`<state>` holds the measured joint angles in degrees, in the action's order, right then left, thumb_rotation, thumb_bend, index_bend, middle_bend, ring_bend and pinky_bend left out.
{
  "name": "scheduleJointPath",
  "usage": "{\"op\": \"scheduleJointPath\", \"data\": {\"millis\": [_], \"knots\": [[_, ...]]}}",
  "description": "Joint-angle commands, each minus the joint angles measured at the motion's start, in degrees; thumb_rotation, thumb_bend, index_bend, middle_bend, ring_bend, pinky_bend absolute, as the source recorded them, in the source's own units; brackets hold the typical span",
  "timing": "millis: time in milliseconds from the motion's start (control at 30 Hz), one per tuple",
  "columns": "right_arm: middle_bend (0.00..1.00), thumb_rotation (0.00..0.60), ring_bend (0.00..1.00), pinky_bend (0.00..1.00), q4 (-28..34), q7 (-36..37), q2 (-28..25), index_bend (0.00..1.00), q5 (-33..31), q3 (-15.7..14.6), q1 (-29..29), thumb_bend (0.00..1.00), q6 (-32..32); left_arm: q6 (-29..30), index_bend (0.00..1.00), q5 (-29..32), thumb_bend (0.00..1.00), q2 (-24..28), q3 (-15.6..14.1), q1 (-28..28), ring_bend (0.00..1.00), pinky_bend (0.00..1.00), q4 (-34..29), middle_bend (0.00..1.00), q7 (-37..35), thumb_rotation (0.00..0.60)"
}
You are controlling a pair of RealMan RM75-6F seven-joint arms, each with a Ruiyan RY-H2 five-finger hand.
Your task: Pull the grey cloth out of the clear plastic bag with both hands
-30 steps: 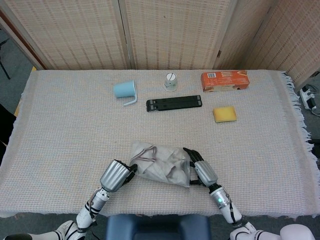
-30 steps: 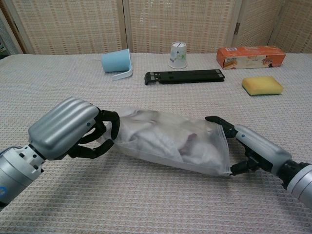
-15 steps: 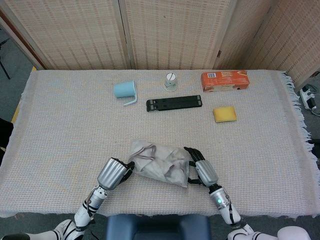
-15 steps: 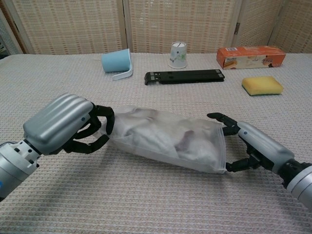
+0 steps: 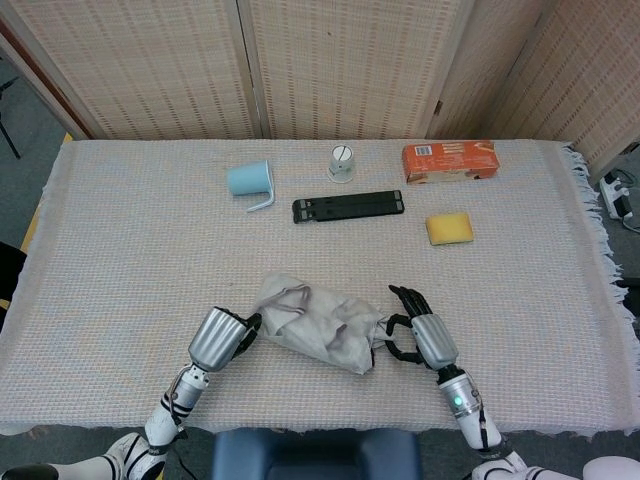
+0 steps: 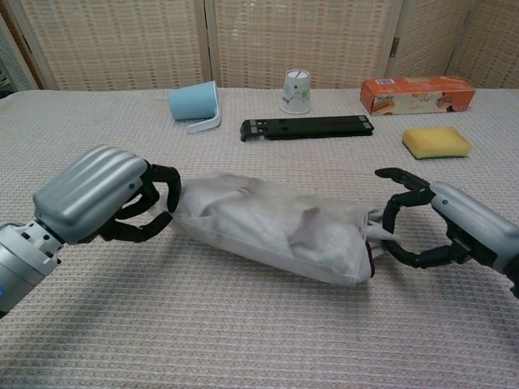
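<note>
The left hand clenches the clear plastic bag; the right hand pinches the grey cloth sticking out of its opposite end. Extraction of the grey cloth remains; next, pull the gripped cloth out.

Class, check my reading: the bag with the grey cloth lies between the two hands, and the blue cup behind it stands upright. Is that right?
One thing is wrong: the blue cup lies tipped on its side, as the chest view shows. The rest holds: the bag with the grey cloth lies between the left hand and the right hand.
</note>
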<state>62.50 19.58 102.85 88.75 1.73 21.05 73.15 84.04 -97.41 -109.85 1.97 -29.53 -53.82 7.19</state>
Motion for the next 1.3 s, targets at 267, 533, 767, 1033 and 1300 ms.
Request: {"op": "scheduleJointPath", "data": {"millis": [267, 533, 767, 1033, 1300], "knots": [[0.05, 0.6, 0.0, 0.0, 3.8, -1.5, -6.2, 0.72, -0.3, 0.6, -1.1, 0.39, 1.8, -1.4, 0.75, 2.3, 0.63, -0.6, 2.1, -1.0, 1.0, 1.0, 4.0, 1.0, -0.1, 0.6], [0.05, 0.6, 0.0, 0.0, 8.7, -4.2, -15.1, 0.72, -1.6, 2.5, -2.4, 0.39, 4.2, -2.8, 0.75, 5.6, 0.63, 0.6, 4.7, -1.7, 1.0, 1.0, 10.4, 1.0, -2.1, 0.6], [0.05, 0.6, 0.0, 0.0, 10.0, -4.1, -20.5, 0.72, -4.3, 4.8, -3.3, 0.39, 4.7, -3.2, 0.75, 7.9, 0.63, 1.9, 5.3, -0.7, 1.0, 1.0, 14.7, 1.0, -4.9, 0.6], [0.05, 0.6, 0.0, 0.0, 6.6, -1.5, -22.8, 0.72, -8.5, 7.6, -4.1, 0.39, 4.1, -2.7, 0.75, 10.1, 0.63, 3.4, 5.5, 1.7, 1.0, 1.0, 17.2, 1.0, -7.9, 0.6], [0.05, 0.6, 0.0, 0.0, 4.5, 0.7, -23.4, 0.7, -10.4, 8.8, -4.2, 0.39, 2.4, -0.8, 0.74, 11.0, 0.64, 6.2, 5.4, 3.7, 1.0, 1.0, 15.9, 1.0, -10.1, 0.6]]}}
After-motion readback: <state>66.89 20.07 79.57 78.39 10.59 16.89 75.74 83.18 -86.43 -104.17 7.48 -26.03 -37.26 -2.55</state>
